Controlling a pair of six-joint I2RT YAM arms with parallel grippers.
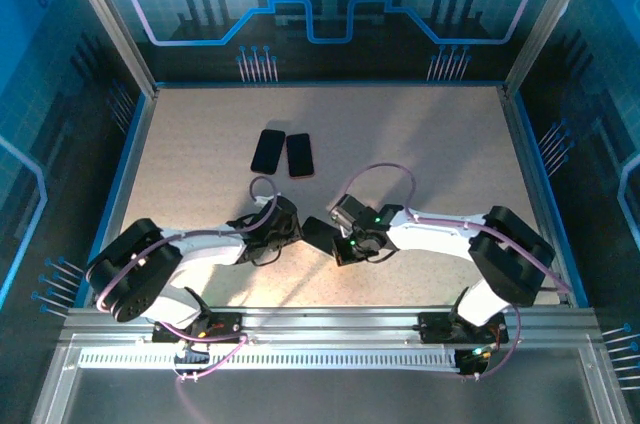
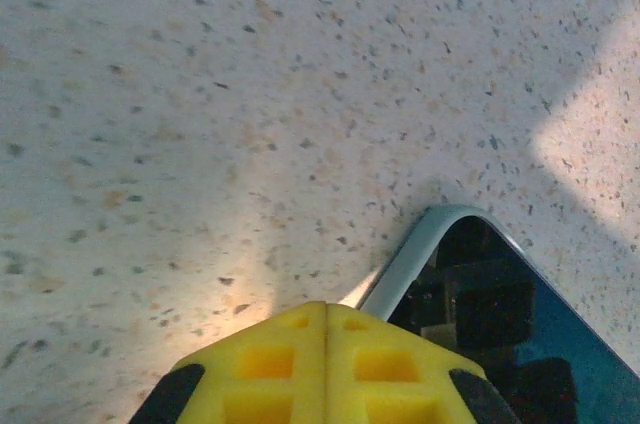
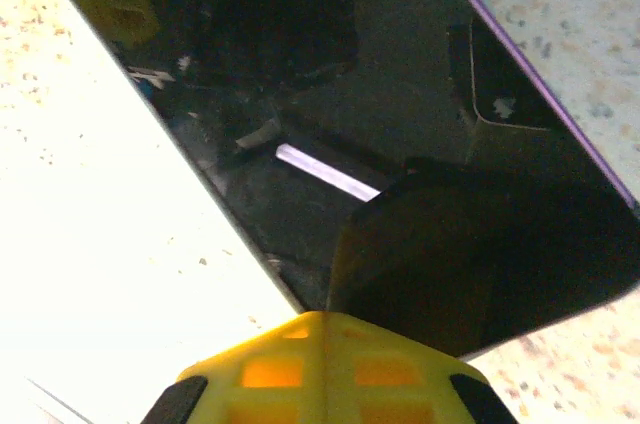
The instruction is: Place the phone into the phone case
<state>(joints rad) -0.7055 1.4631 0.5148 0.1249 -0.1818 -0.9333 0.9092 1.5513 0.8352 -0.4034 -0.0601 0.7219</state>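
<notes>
left gripper (image 2: 326,306) pinched shut, empty, right gripper closed, likely on the end of a dark phone (image 1: 318,234) toward the table's (image 1: 430,144) near edge, plus a black slab (image 1: 267,151) and red-rimmed slab (image 1: 299,155) mid-table

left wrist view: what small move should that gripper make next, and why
Probably open the left gripper. Its jaws are pressed together, and the phone lies flat on the table just to their right, not gripped by them. The jaws would likely have to part before they could take its rounded corner.
</notes>
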